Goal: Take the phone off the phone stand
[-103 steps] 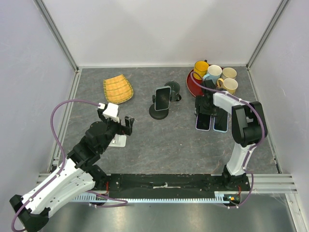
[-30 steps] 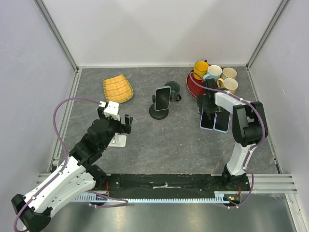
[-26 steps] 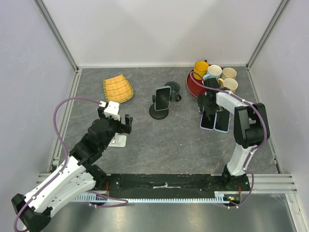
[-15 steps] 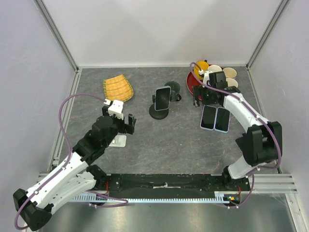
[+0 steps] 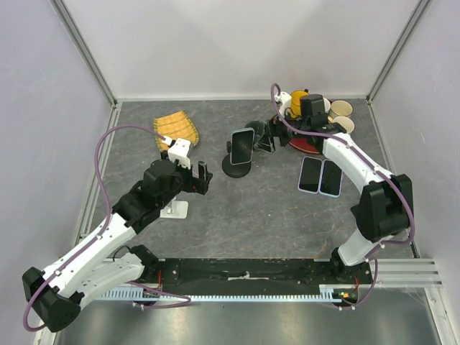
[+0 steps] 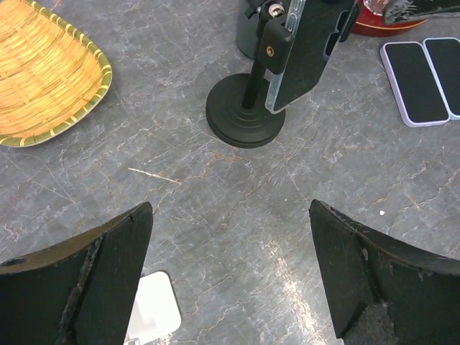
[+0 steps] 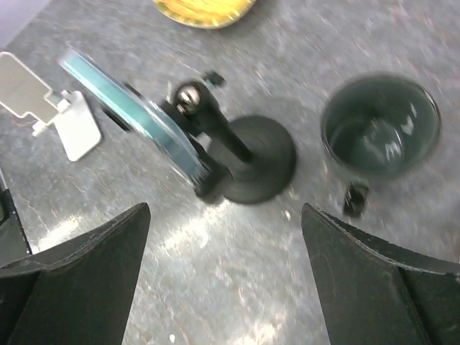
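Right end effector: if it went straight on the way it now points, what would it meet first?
Probably the black round-based phone stand holding the blue-edged phone, though depth is unclear.

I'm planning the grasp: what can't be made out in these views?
Left wrist view: the phone is cut off at the top by the frame edge.
Right wrist view: motion blur smears the phone stand and its clamp.
Top view: the right arm covers part of the red plate; the left arm hides part of the white stand.
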Tool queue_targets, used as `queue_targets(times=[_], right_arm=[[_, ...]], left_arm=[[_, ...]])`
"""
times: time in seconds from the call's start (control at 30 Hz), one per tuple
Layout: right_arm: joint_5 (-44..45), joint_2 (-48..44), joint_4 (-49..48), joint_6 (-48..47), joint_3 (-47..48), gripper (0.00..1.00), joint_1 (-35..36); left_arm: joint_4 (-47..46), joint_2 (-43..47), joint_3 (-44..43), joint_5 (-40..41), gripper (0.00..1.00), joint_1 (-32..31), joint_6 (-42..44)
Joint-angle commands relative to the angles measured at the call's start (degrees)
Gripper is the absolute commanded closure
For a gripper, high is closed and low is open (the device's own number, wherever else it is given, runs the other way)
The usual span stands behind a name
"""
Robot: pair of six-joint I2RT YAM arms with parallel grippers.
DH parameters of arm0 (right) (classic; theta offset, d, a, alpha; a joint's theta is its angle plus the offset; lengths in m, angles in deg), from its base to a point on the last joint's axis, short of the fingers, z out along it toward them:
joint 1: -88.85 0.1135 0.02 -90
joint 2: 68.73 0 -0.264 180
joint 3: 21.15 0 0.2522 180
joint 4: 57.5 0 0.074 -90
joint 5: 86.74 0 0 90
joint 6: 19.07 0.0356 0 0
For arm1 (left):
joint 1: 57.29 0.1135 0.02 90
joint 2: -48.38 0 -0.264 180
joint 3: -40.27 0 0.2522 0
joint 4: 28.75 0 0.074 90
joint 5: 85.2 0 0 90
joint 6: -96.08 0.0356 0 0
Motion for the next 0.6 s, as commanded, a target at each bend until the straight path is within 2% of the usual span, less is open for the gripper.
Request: queue_targets(times=[0.0,0.1,0.27,0.47,0.57], right_arm=[[-9.81,4.52,-2.82,-3.94,7.08,0.07,2.88],[-11.22,7.24,-2.38,-4.38,9.72,0.08,3.94],[-13.06,10.49,-2.03,-4.65,13.58,0.17,5.08],[-14.74,11.47,-0.8,-5.0,15.87,0.34,5.96],[-14.56,10.77,-0.27,-5.09,15.09,0.49,6.23]], left_arm=[[2.47,0.85,-3.03,-0.61,0.04,0.27,-3.67],[3.7,1.29,-3.12,0.09,0.04,0.27,-4.38],[4.76,1.73,-3.29,1.15,0.04,0.27,-5.0],[4.93,1.38,-3.56,1.5,0.04,0.27,-5.35],[4.93,1.12,-3.56,1.5,0.05,0.27,-5.52]])
